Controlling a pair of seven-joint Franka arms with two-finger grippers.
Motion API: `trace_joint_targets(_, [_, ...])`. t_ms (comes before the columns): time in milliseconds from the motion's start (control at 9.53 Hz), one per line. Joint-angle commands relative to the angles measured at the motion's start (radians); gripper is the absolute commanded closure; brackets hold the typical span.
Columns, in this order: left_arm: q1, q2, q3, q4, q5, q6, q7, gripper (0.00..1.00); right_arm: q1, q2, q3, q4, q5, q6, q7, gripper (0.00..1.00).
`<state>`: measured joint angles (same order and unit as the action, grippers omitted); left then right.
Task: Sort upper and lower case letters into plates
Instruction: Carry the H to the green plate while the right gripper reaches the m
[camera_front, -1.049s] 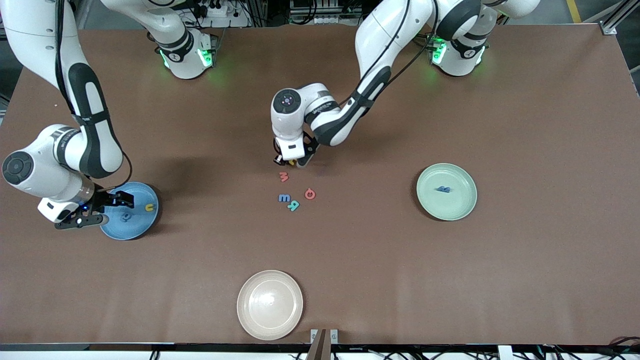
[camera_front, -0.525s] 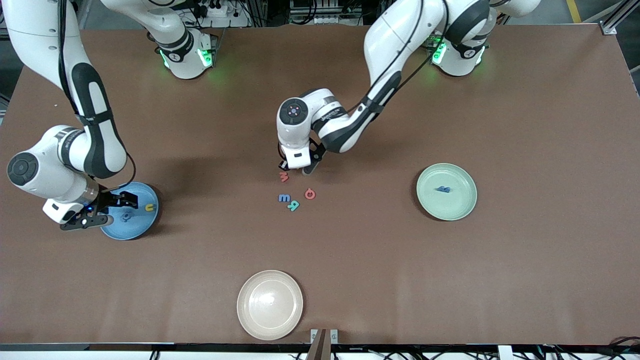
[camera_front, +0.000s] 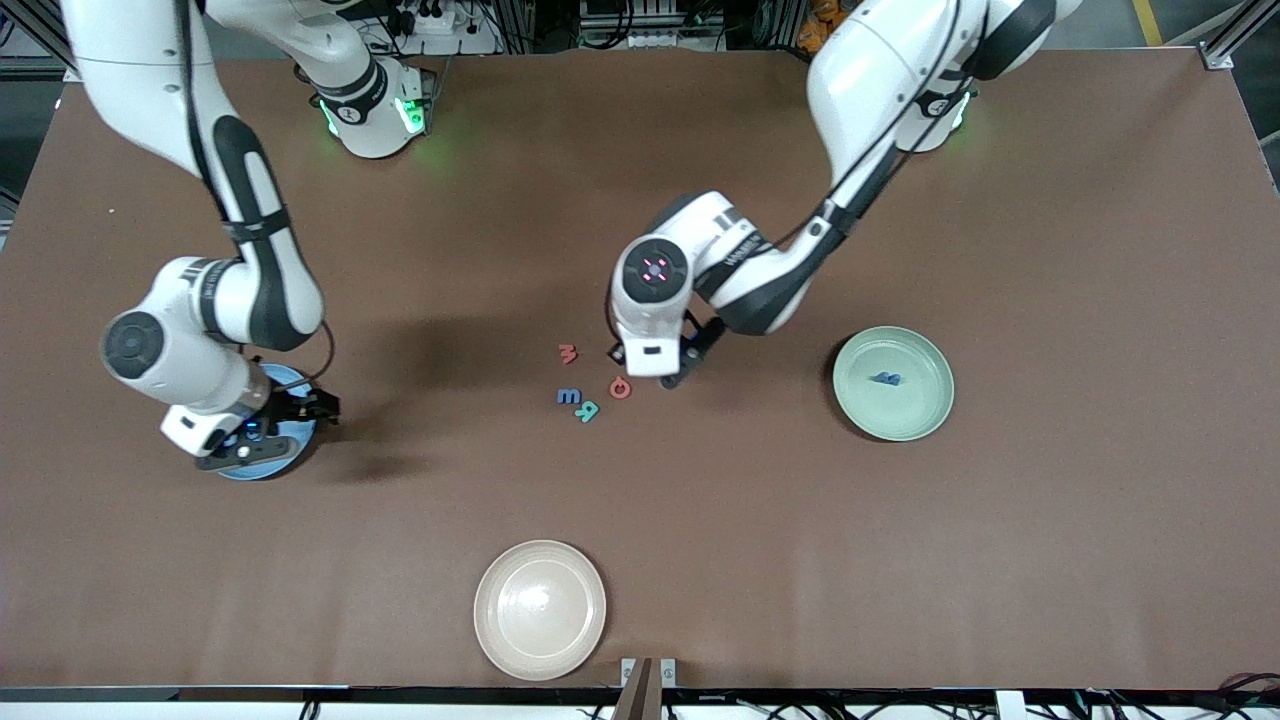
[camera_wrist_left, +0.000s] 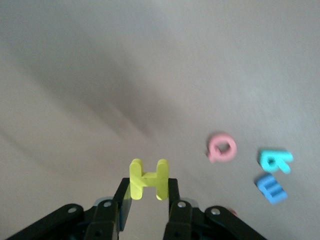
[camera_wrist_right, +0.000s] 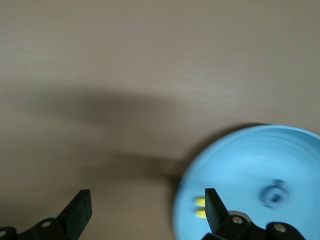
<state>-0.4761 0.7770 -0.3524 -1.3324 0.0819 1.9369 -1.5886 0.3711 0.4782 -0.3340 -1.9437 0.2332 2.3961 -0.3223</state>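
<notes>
Yellow letter H (camera_wrist_left: 148, 179) pinched upright in left end effector (camera_wrist_left: 148, 200), above tabletop (camera_front: 1050, 560) beside pink letter (camera_front: 620, 388). Right end effector (camera_wrist_right: 145, 207) spread wide, empty, over sky blue plate (camera_wrist_right: 250, 165) edge.

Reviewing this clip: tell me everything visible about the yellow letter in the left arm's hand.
The yellow letter is a capital H, small, flat and thick-cut, matte like foam. It stands upright, pinched across its lower half between the two black fingers of the left hand, which is shut on it; nothing else touches it. It is carried above bare brown table, close to the pink, teal and blue letters lying there. In the front view the wrist hides it.
</notes>
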Motion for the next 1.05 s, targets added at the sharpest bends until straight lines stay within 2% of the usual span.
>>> trace_joint_targets(0, [0.126, -0.129, -0.016, -0.156, -0.025, -0.078, 0.208, 0.79, 0.081, -0.004, 0.016, 0.008, 0.062, -0.028, 0.014, 0.0])
trace_joint_targets(105, [0.208, -0.198, -0.029, -0.248, -0.036, -0.078, 0.313, 0.78, 0.119, -0.004, 0.026, 0.008, 0.09, -0.041, 0.017, 0.0])
trace_joint_targets(210, [0.329, -0.24, -0.057, -0.308, -0.122, -0.078, 0.419, 0.77, 0.174, -0.004, 0.026, 0.005, 0.109, -0.044, 0.053, 0.0])
trace_joint_targets(315, [0.456, -0.278, -0.101, -0.373, -0.16, -0.079, 0.547, 0.77, 0.246, -0.004, 0.026, 0.002, 0.109, -0.041, 0.148, 0.0])
trace_joint_targets(420, [0.582, -0.285, -0.144, -0.401, -0.171, -0.096, 0.65, 0.7, 0.334, 0.0, 0.024, 0.002, 0.109, -0.032, 0.273, 0.0])
trace_joint_targets(525, [0.656, -0.272, -0.177, -0.403, -0.189, -0.125, 0.72, 0.7, 0.4, 0.003, 0.023, 0.002, 0.106, -0.022, 0.366, 0.0])
trace_joint_targets(735, [0.718, -0.28, -0.174, -0.454, -0.077, -0.134, 0.921, 0.66, 0.483, 0.037, 0.023, 0.0, 0.103, 0.015, 0.443, 0.0])
trace_joint_targets(944, [0.735, -0.323, -0.177, -0.56, -0.029, -0.036, 0.941, 0.65, 0.549, 0.077, 0.023, 0.005, 0.103, 0.073, 0.505, 0.0])
